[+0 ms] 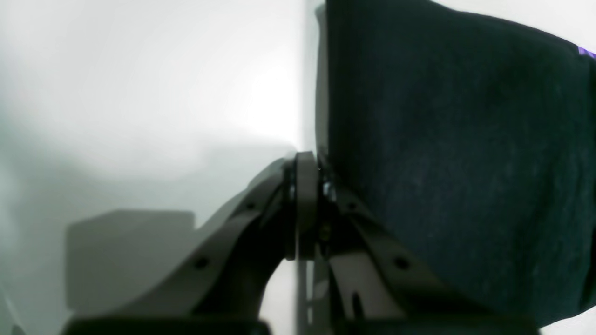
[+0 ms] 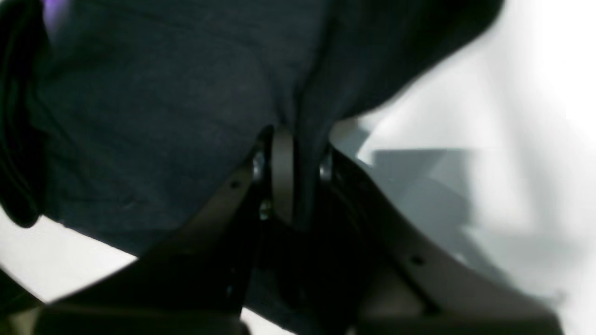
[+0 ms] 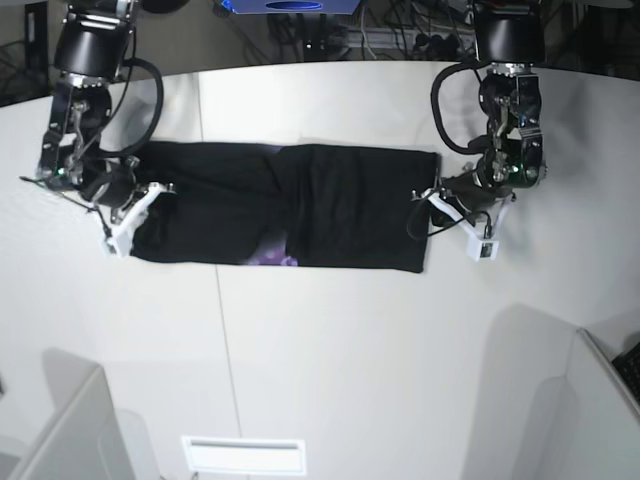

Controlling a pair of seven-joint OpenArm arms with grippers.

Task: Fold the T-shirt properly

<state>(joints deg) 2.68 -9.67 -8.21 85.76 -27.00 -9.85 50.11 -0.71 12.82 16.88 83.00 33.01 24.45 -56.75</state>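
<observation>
The black T-shirt (image 3: 330, 205) lies as a long band across the white table (image 3: 330, 360), with a patch of purple print (image 3: 272, 257) at its front edge. My left gripper (image 3: 437, 200) is at the shirt's right end. In the left wrist view its jaws (image 1: 313, 160) are pressed together at the edge of the cloth (image 1: 442, 163). At the shirt's left end is my right gripper (image 3: 140, 200). The right wrist view shows dark cloth (image 2: 149, 116) bunched between the fingers of that gripper (image 2: 298, 135).
Grey partition panels stand at the front left (image 3: 60, 430) and front right (image 3: 560, 400). A white slotted plate (image 3: 243, 455) lies at the table's front edge. Cables and a blue device (image 3: 290, 8) sit behind the table's back edge.
</observation>
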